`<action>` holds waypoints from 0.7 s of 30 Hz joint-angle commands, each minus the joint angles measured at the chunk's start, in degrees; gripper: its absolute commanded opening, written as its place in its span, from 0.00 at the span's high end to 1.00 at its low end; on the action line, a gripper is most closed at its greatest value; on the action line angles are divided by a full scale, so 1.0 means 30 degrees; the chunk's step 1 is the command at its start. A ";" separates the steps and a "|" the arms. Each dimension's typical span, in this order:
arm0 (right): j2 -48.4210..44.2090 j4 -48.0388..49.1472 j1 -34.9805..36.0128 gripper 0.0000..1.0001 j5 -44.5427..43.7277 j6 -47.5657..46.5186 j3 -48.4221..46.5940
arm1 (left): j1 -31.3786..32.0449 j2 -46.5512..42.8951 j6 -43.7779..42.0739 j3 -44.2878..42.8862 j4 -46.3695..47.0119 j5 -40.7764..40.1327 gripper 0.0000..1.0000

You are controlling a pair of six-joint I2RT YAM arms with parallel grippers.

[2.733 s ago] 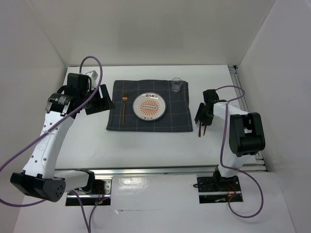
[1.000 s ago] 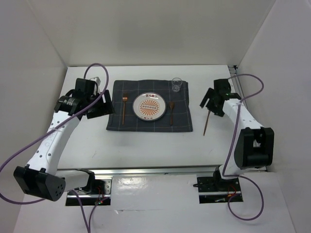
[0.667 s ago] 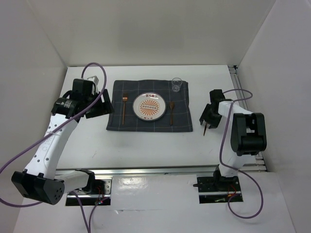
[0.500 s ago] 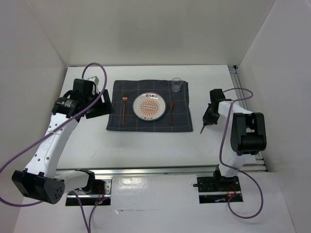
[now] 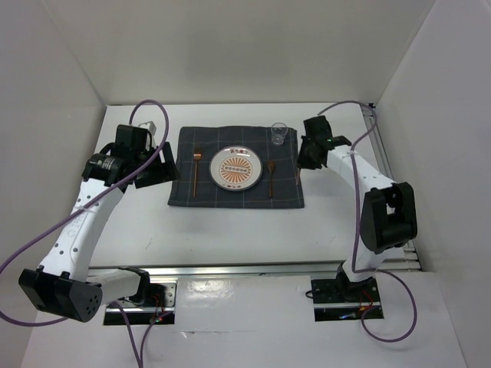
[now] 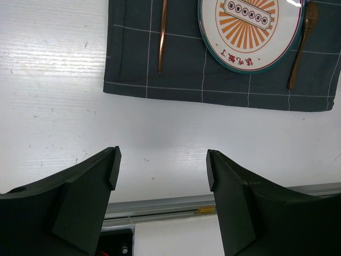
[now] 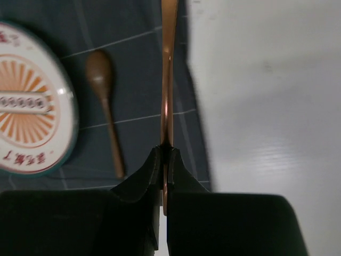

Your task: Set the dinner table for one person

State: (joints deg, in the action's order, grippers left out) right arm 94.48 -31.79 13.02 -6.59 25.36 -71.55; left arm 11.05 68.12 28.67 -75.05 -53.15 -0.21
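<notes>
The white dinner table (image 5: 230, 230) holds a dark grey checked cloth (image 5: 234, 195). On it lie a round orange-patterned plate (image 5: 235, 168), a copper fork (image 5: 196, 172) left of the plate and a brown spoon (image 5: 270, 178) right of it. A clear glass (image 5: 279, 133) stands at the cloth's far right corner. My right gripper (image 5: 304, 159) is shut on a thin copper utensil (image 7: 167, 80), seen edge-on, above the cloth's right edge beside the spoon (image 7: 104, 90). My left gripper (image 5: 157, 167) is open and empty, left of the cloth; its wrist view shows the fork (image 6: 161, 37) and plate (image 6: 250, 26).
Metal rails run along the near edge (image 5: 253, 268) and the right edge (image 5: 380, 146) of the table. White walls enclose the back and sides. Purple cables loop off both arms.
My right gripper has carried the copper utensil from the bare table at the right, leftwards and a little farther, to the cloth's right edge. The left arm has hardly moved.
</notes>
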 commanded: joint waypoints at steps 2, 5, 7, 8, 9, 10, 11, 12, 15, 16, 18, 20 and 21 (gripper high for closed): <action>0.1727 -0.0712 0.1867 1.00 0.0058 -0.0750 -0.1956 | 0.0067 -0.0118 -0.0209 -0.0854 -0.0271 -0.0224 0.17; 0.3280 -0.0712 0.2514 1.00 0.0234 -0.0750 -0.2574 | 0.0067 -0.0118 -0.0209 -0.1028 -0.0449 -0.0400 0.17; 0.4156 -0.0712 0.2691 1.00 0.0234 -0.0750 -0.2752 | 0.0067 -0.0118 -0.0385 -0.1030 -0.0449 -0.0400 0.17; 0.4394 -0.0509 0.2693 1.00 0.0408 -0.0750 -0.2752 | 0.0067 -0.0118 -0.0385 -0.1030 -0.0449 -0.0400 0.17; 0.4628 -0.0507 0.2693 1.00 0.0409 -0.0750 -0.2752 | 0.0067 -0.0118 -0.0385 -0.1030 -0.0449 -0.0400 0.17; 0.4834 -0.0507 0.2693 1.00 0.0410 -0.0518 -0.2752 | 0.0067 -0.0118 -0.0385 -0.1030 -0.0652 -0.0400 0.17; 0.5039 -0.0507 0.2693 0.97 0.0410 -0.0342 -0.2752 | 0.0067 -0.0118 -0.0385 -0.1030 -0.0654 -0.0400 0.17; 0.5215 -0.0507 0.2693 0.91 0.0410 -0.0340 -0.2752 | 0.0067 -0.0118 -0.0385 -0.1030 -0.0654 -0.0400 0.17; 0.4663 -0.0507 0.2868 0.65 -0.0027 -0.0164 -0.2928 | 0.0067 -0.0294 -0.0590 -0.1030 -0.0859 -0.0400 0.17; 0.4370 -0.0797 0.2868 0.61 -0.0494 0.0039 -0.3218 | 0.0067 -0.0294 -0.0590 -0.1030 -0.0859 -0.0400 0.17; 0.3433 -0.1472 0.2868 0.36 -0.0731 0.0217 -0.3890 | 0.0067 -0.0294 -0.0590 -0.1030 -0.0859 -0.0400 0.17; 0.2237 -0.1908 0.2665 0.19 -0.0907 0.0014 -0.4390 | 0.0067 -0.0294 -0.0590 -0.1030 -0.0859 -0.0168 0.17; 0.1852 -0.2087 0.2402 0.14 -0.1112 -0.0162 -0.4944 | 0.0067 -0.0294 -0.0590 -0.1030 -0.0685 0.0038 0.17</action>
State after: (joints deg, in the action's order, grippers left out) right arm 108.33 -35.88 21.10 -7.07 25.32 -80.51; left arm 11.05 68.12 28.38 -76.18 -55.46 -0.78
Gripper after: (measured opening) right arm 0.821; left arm 0.827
